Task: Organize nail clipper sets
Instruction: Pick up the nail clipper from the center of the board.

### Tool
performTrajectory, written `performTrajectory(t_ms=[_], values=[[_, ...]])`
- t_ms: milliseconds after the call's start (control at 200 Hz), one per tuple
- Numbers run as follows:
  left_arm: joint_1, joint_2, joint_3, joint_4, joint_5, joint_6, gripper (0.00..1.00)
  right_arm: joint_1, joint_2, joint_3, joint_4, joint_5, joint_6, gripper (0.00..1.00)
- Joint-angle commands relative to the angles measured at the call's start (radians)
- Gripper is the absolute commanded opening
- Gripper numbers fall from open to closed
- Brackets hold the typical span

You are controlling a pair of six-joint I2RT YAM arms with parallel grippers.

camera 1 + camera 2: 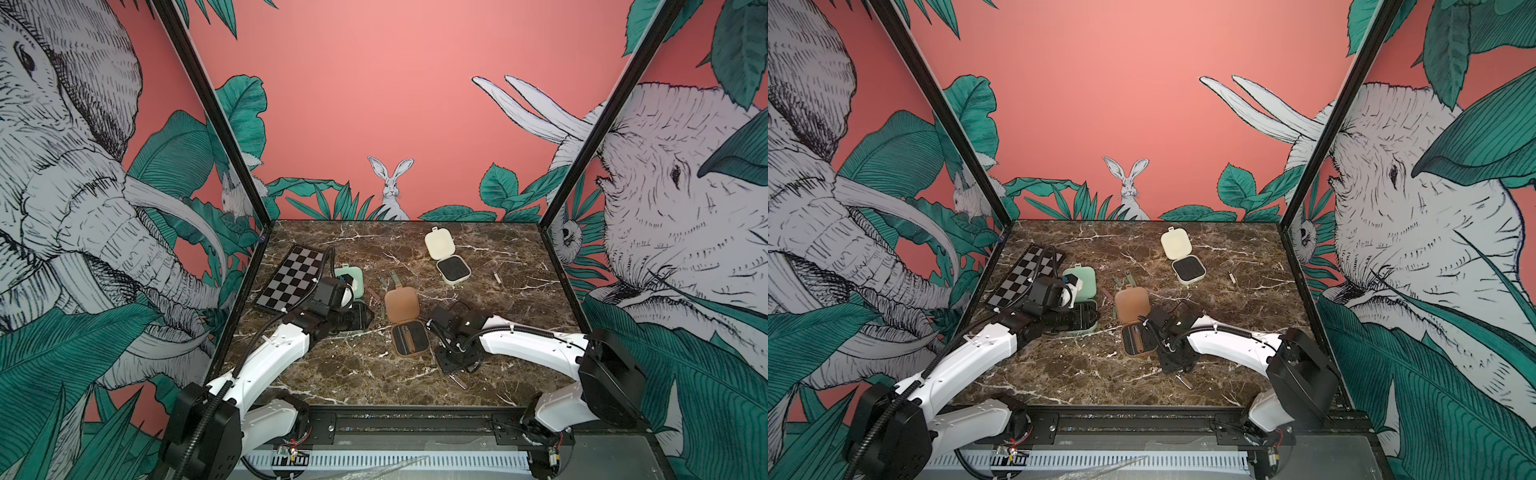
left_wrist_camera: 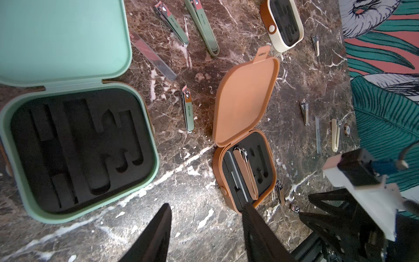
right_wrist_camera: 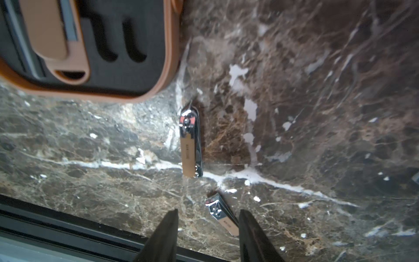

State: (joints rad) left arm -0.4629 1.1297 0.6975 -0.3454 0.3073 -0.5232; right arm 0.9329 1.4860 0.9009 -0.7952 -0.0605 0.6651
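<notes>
Three cases lie open on the marble: mint green (image 2: 13,140) with its black insert bare, brown (image 1: 401,305) mid-table, cream (image 1: 440,245) at the back. A brown clipper and a file sit in the brown case (image 3: 167,56). Several green tools (image 2: 187,111) lie loose between the mint and brown cases. My left gripper (image 2: 207,206) hangs open above bare marble between those two cases, holding nothing. Near the front edge my right gripper (image 3: 208,213) is open; a small brown clipper (image 3: 223,215) lies on the table between its fingers. A bigger brown clipper (image 3: 190,145) lies beside the brown case.
A black-and-grey checkerboard (image 1: 291,278) lies at the left, behind my left arm. Cream tools (image 2: 335,136) and a steel clipper (image 2: 304,111) are scattered toward the right wall. A black rail (image 3: 68,222) runs along the table's front edge, close to my right gripper.
</notes>
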Motion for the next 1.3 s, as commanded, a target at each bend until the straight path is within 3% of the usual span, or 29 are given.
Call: performTrajectory(t_ms=[0,140,680,915,1295], values=[[0.004,-0.010,-0.018,0.013,-0.004,-0.014,0.53,0.004,0.016,0.016,0.032,-0.004,0.016,0.47],[0.004,-0.015,-0.021,0.004,-0.010,-0.013,0.53,0.003,0.079,0.060,0.034,0.016,0.019,0.48],[0.004,0.003,-0.017,-0.005,-0.033,0.003,0.53,-0.060,0.226,0.085,0.103,-0.002,0.002,0.33],[0.004,0.014,-0.007,-0.004,-0.033,0.005,0.52,-0.068,0.211,0.068,0.112,-0.016,-0.002,0.14],[0.004,0.005,-0.004,-0.014,-0.040,0.010,0.52,-0.064,0.123,0.222,-0.068,0.092,-0.016,0.11]])
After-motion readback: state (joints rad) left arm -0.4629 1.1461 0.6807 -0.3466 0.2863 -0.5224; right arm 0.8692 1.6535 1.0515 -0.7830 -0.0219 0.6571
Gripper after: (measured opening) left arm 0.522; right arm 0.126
